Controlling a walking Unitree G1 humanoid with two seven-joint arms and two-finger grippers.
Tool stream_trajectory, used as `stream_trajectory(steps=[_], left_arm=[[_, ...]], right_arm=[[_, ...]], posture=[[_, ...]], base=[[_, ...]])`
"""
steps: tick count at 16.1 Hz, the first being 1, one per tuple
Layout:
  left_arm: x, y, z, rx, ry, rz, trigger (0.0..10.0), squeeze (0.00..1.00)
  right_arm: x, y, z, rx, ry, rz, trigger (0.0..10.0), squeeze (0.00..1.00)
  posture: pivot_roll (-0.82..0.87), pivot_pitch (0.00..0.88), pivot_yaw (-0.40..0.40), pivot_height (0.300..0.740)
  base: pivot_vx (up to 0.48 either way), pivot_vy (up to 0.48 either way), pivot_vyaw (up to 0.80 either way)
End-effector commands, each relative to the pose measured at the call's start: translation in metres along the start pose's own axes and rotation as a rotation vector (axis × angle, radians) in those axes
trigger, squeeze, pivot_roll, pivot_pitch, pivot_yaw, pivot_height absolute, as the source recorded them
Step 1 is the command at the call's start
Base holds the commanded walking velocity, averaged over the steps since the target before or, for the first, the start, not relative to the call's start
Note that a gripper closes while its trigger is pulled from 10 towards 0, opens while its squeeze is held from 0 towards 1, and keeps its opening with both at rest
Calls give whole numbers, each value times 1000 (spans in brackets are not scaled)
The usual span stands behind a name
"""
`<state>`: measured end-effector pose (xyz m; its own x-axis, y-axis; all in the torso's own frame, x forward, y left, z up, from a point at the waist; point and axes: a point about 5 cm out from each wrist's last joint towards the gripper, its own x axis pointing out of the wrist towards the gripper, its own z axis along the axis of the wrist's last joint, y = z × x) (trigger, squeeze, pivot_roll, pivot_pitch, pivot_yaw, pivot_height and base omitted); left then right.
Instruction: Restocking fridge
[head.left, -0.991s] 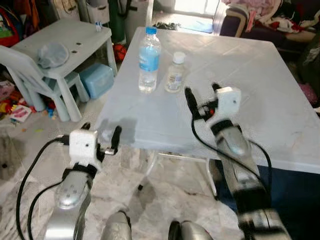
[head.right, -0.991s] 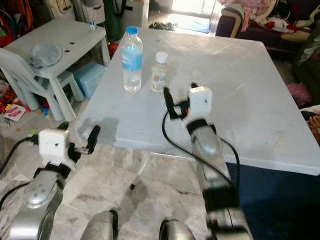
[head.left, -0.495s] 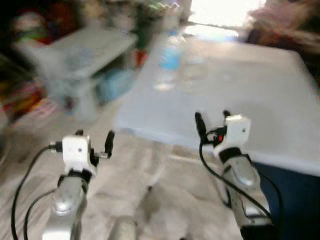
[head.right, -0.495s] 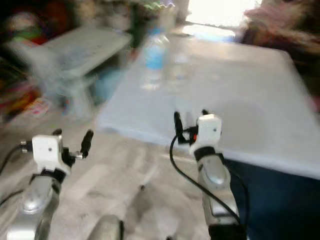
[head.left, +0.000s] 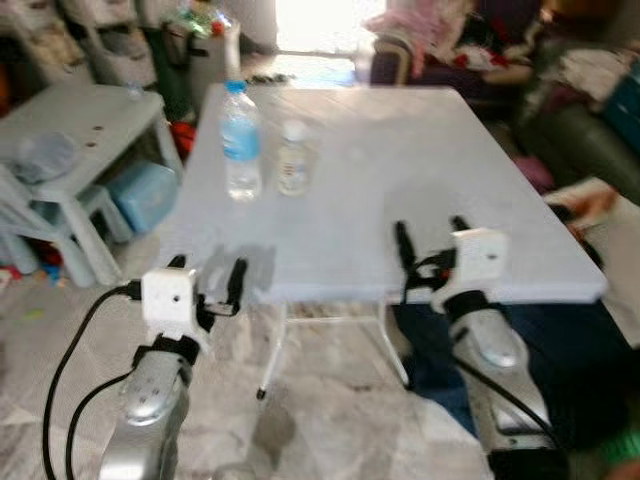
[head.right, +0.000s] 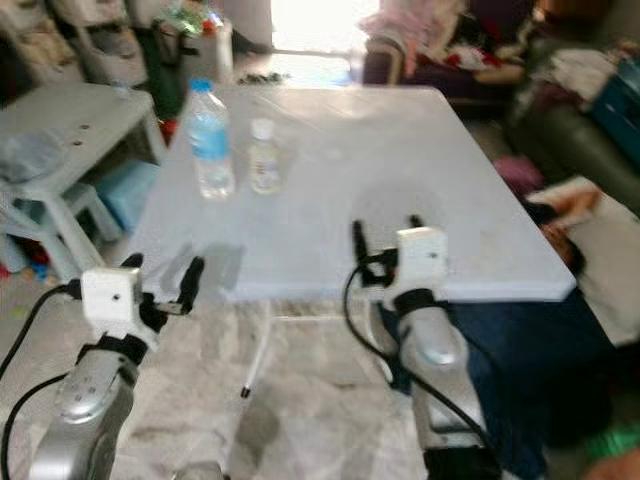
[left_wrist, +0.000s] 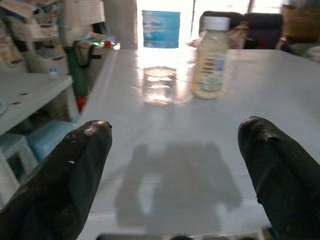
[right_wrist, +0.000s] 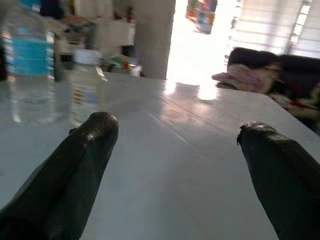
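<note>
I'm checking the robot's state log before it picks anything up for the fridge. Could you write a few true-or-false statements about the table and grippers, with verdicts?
1. The water bottle stands upright on the white table. True.
2. The small bottle lies on its side. False: it stands upright beside the water bottle.
3. The left gripper is open and empty. True.
4. The right gripper holds the water bottle. False: it is open and empty, at the table's near edge.
5. Both bottles stand on the small side table. False: they stand on the white table.
</note>
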<state>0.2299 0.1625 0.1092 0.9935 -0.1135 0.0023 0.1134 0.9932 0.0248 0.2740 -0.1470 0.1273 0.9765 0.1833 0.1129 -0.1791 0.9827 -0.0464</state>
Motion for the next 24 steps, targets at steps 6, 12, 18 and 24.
stream_trajectory(steps=[6,12,18,24], left_arm=[[3,0,3,8,-18,-1,10000,0],[-2,12,0,80,-1,89,10000,0],[-16,40,-6,177,39,226,10000,0],[-16,42,1,204,25,233,10000,0]], right_arm=[[4,0,11,-15,-38,13,10000,0],[-1,2,8,7,-22,2,10000,0],[-26,-6,-2,16,30,-15,10000,0],[-12,-5,9,11,-13,32,10000,0]], posture=[[86,0,-41,740],[91,0,-45,740],[83,18,-21,740],[108,41,-8,740]], base=[[376,0,408],[217,0,0],[0,0,0],[0,0,733]])
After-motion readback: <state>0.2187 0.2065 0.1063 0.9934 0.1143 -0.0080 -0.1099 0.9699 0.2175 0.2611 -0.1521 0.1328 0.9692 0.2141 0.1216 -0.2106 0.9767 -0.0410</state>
